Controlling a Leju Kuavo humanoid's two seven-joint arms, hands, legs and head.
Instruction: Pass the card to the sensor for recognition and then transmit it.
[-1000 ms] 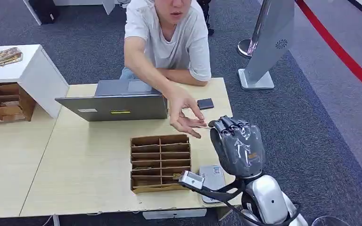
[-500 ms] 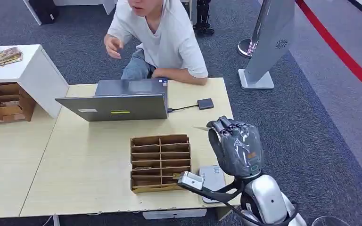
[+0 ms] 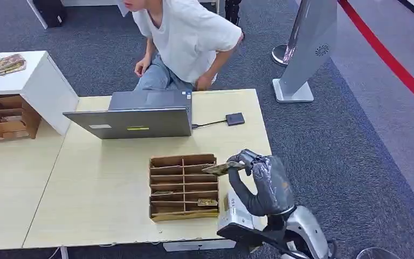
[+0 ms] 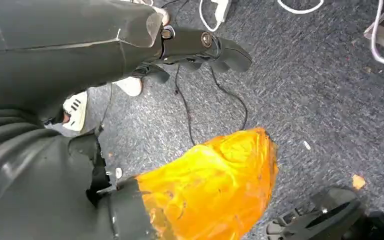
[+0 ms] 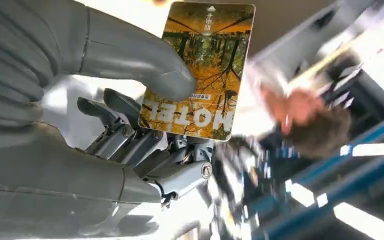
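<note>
Since a second ago, the person (image 3: 186,38) is pulling away from the table (image 3: 102,189) and turning aside, and the right hand (image 3: 261,181) is coming down lower and closer to the robot, now with the card (image 3: 222,168) in it. That hand is pinching the card between its thick thumb and its darker fingers (image 5: 130,132); in the right wrist view the card (image 5: 200,70) is showing yellow trees and the word HOTEL. In the head view the card is lying almost flat in the air, sticking out over the right edge of the wooden tray with slots (image 3: 183,186). Just under the hand, near the table's front edge, the grey sensor box (image 3: 237,213) is sitting, partly hidden by the arm. It looks like the robot is in the step of bringing the card to the sensor. Next, I think the hand is going to need to lower the card gently until it is lying flat over the sensor, keeping its hold tight so the card is not slipping. The left hand (image 4: 200,47) is hanging down over the carpet, holding nothing, with its fingers open.
</note>
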